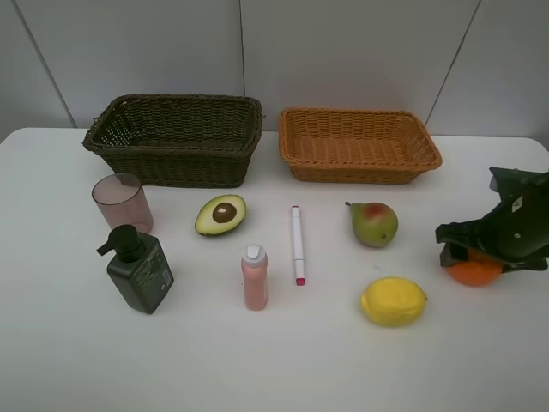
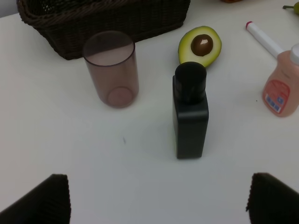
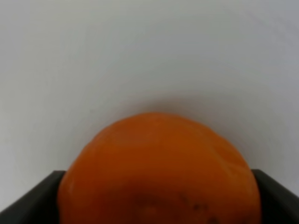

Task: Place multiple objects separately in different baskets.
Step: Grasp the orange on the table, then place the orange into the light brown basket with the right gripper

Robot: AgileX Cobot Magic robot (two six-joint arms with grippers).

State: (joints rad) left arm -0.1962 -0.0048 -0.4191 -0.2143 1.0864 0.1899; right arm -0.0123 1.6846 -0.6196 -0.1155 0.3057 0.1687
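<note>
The orange (image 1: 474,274) sits on the white table (image 1: 480,360). It is in front of the tan basket (image 1: 360,172), out past that basket's right end. The right gripper (image 1: 470,257) comes down over the orange from above. The orange is right between the two black fingers (image 3: 32,200). In the right wrist view it fills the whole gap, and one finger sits tight against each side. So the right gripper is grasping the orange, and the orange rests on the table.

The lemon (image 1: 393,301) lies in front of the tan basket's right half, well away from it. The pear (image 1: 374,223) lies closer to the tan basket, also in front of it. The white marker (image 1: 298,245) lies flat in front of the basket's left end. The small pink bottle (image 1: 255,278) stands just left of the marker.

Further left of the tan basket are the avocado half (image 1: 221,214), the dark pump bottle (image 1: 137,270) and the pink cup (image 1: 123,202). The dark basket (image 1: 176,163) stands just left of the tan basket.

The left gripper (image 2: 159,179) hangs near the pump bottle. Its fingers are spread wide and hold nothing.
</note>
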